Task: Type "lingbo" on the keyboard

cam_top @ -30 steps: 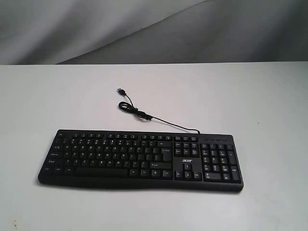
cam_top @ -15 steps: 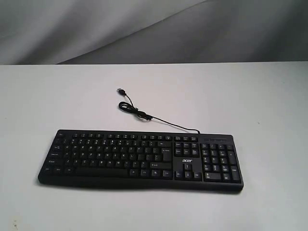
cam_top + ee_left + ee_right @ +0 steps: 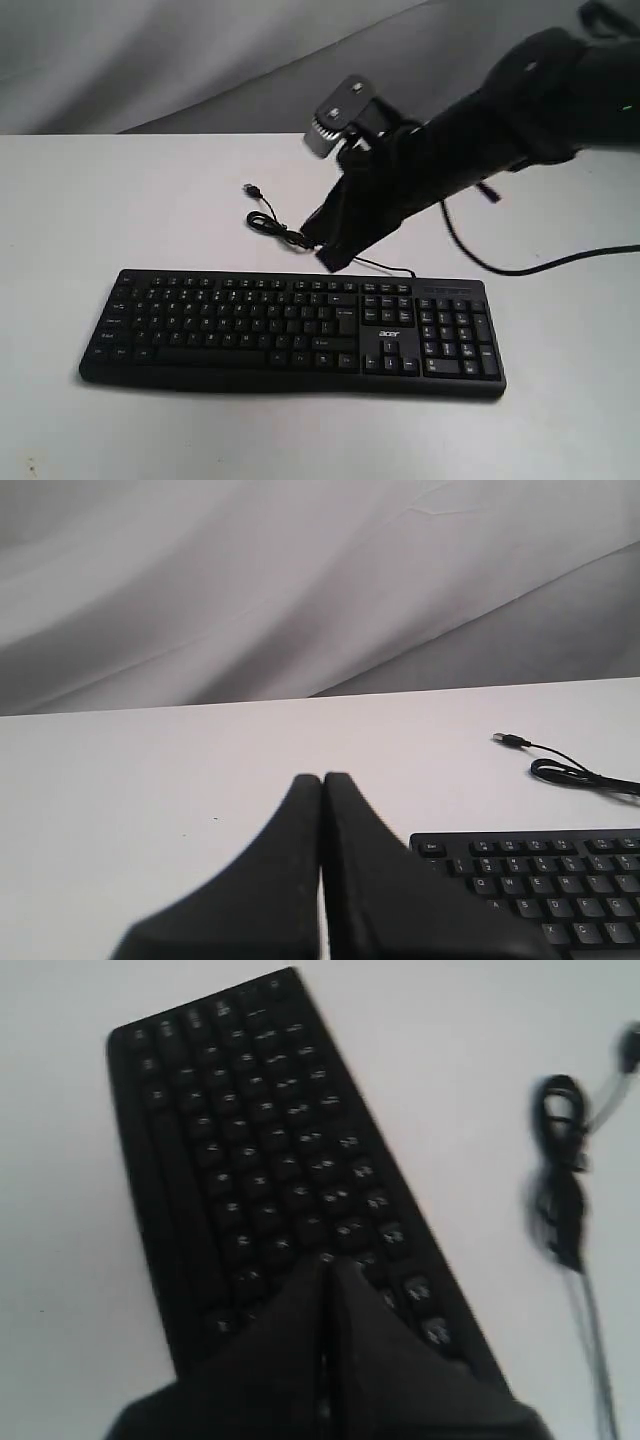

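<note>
Newly arrived right claw (image 3: 333, 256) above keyboard (image 3: 250, 325), pressed together, left claw (image 3: 322, 780) likewise pressed together

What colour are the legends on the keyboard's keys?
White, on the black keyboard; they show clearest in the left wrist view.

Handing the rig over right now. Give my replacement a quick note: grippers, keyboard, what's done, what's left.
Right gripper: shut, empty, tip poised above the wide black plastic keyboard, near its rear edge; contact unclear.
Left gripper: shut, empty, off the keyboard's end, over the white table.
Keyboard lies flat, its thin black USB cable unplugged behind it.
Done: no keypress visible.
Left: probably all of "lingbo".
</note>
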`<state>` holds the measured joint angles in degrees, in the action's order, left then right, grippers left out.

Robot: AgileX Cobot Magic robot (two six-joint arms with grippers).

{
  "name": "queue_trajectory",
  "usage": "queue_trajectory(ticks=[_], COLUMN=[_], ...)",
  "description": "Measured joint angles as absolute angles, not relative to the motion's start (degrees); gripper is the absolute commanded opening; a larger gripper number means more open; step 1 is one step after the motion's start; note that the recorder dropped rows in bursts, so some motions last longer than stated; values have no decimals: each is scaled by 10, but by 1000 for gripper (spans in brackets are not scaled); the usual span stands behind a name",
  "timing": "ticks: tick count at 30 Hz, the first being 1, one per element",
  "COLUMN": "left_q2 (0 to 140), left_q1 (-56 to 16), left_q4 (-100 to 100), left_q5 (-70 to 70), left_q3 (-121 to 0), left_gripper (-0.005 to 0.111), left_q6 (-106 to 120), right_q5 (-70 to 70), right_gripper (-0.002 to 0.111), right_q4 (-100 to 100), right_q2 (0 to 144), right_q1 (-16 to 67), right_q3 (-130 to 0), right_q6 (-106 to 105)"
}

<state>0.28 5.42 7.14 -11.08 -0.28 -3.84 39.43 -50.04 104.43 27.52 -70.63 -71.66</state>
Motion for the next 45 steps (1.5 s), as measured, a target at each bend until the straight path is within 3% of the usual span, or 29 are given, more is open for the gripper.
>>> queue_trajectory(ticks=[9, 45], left_q2=[3, 3], left_q1=[54, 54], left_q4=[71, 71], left_q5=[-111, -111], left_q3=[-3, -3], left_gripper=[1, 1], left_q6=[-38, -38], right_q5=[364, 344], right_gripper=[0, 0], right_q4=[-469, -459], right_q2=[1169, 1217], right_q1=[353, 353], right_q3=[-757, -758], right_q6=[-728, -720])
